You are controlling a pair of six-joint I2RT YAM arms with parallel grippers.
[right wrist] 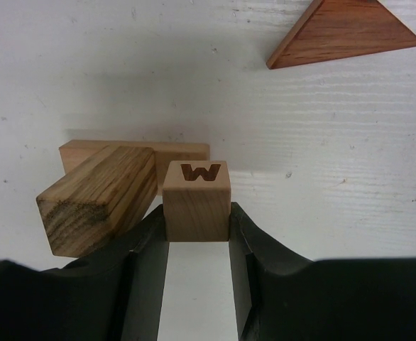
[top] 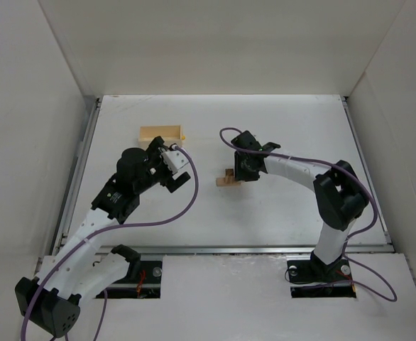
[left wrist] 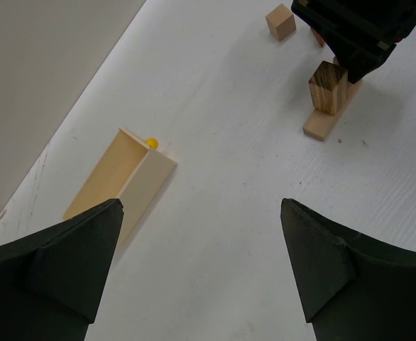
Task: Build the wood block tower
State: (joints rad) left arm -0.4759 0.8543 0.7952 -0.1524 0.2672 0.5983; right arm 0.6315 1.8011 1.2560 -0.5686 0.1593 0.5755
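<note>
Just beside the tower (right wrist: 98,199), W cube (right wrist: 196,201) (clenched between right jaws); left jaws wide.

The wood block tower (left wrist: 327,99) is one upright block (left wrist: 328,84) on a plank (left wrist: 320,126).

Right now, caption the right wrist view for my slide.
Right gripper clamps a W-lettered cube beside an upright block on a flat plank; a reddish triangle lies apart.

One mark can be read: a capital letter W in dark brown, printed on a small pale tan wooden cube (right wrist: 196,201). It stands on the cube's face that shows uppermost in the right wrist view, centred there and upright to that camera
</note>
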